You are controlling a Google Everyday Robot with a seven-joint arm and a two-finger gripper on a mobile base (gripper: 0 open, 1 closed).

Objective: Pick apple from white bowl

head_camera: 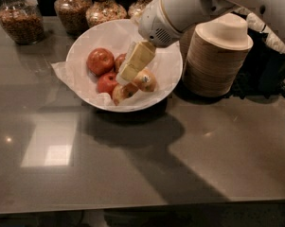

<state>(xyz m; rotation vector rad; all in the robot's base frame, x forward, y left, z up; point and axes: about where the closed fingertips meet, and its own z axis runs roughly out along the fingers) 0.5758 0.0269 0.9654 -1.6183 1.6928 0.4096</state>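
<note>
While the gripper (128, 72) hangs over the middle of the bowl (173, 63), the apple (100, 61) lies free at its left side. Approach step, I judge; whether the gripper is open I cannot tell. Next it must shift left and lower around the apple.

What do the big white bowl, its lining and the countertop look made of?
Wide round white bowl: smooth and matte, ceramic or plastic, unclear. Crinkled white lining: thin paper, its creased corner poking past the rim. Dark grey countertop: polished, stone-like, mirroring a bright light patch. The cream pincer hangs over the bowl near the large deep-red apple.
</note>
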